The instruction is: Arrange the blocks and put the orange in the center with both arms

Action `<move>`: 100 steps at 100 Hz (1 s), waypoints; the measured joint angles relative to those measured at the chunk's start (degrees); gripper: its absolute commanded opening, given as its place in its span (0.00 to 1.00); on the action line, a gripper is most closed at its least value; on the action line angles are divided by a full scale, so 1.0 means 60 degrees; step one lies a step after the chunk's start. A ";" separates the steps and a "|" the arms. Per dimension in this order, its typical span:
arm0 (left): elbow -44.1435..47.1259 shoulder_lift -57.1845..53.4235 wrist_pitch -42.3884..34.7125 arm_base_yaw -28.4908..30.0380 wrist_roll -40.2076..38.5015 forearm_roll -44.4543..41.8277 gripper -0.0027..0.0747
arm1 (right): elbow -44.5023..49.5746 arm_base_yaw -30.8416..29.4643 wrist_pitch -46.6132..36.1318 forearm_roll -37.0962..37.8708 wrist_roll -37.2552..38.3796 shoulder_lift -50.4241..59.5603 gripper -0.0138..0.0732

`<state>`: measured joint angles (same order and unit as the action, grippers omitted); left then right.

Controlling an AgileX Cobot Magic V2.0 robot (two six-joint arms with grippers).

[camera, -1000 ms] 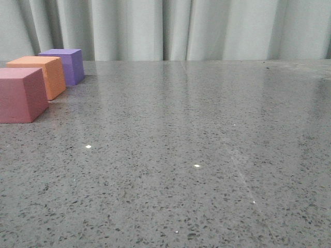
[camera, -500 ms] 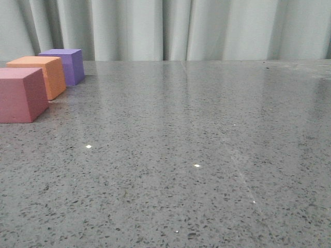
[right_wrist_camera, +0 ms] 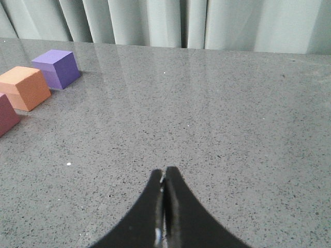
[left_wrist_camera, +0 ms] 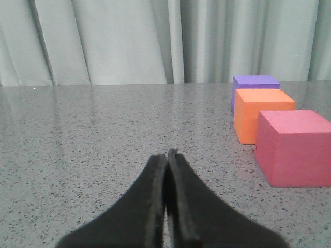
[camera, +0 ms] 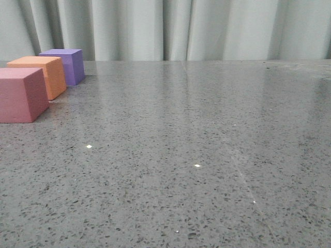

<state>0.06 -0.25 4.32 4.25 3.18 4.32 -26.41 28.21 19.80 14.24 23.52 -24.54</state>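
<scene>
Three cubes stand in a row at the table's far left in the front view: the pink-red cube [camera: 20,94] nearest, the orange cube [camera: 42,76] in the middle, the purple cube [camera: 66,65] farthest. Neither gripper shows in the front view. In the left wrist view my left gripper [left_wrist_camera: 167,154] is shut and empty, low over the table, with the pink-red cube [left_wrist_camera: 294,147], orange cube [left_wrist_camera: 261,113] and purple cube [left_wrist_camera: 254,84] off to one side. In the right wrist view my right gripper [right_wrist_camera: 165,171] is shut and empty, far from the orange cube [right_wrist_camera: 25,87], purple cube [right_wrist_camera: 57,67] and pink-red cube [right_wrist_camera: 6,115].
The grey speckled table [camera: 196,144] stretches wide to the right of the cubes. A pale curtain [camera: 170,28] hangs behind the table's far edge.
</scene>
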 measured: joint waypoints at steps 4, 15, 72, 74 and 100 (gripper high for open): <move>0.0000 0.0000 0.0000 0.0000 0.0000 0.0000 0.01 | 0.0000 0.0000 0.0000 0.0000 0.0000 0.0000 0.02; 0.0000 0.0000 0.0000 0.0000 0.0000 0.0000 0.01 | 0.0000 0.0000 0.0000 0.0000 0.0000 0.0000 0.02; 0.0000 0.0000 0.0000 0.0000 0.0000 0.0000 0.01 | 0.1607 -0.1639 -0.1705 -0.0787 -0.0755 0.0610 0.02; 0.0000 0.0000 0.0000 0.0000 0.0000 0.0000 0.01 | 0.1730 -0.1748 -0.1926 -0.0962 -0.0974 0.0705 0.02; 0.0000 0.0000 0.0000 0.0000 0.0000 0.0000 0.01 | 0.3478 -0.3485 -0.2924 -0.2242 -0.2912 0.2298 0.02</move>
<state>0.06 -0.25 4.32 4.25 3.18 4.32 -5.54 7.31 2.26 0.79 6.04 -10.75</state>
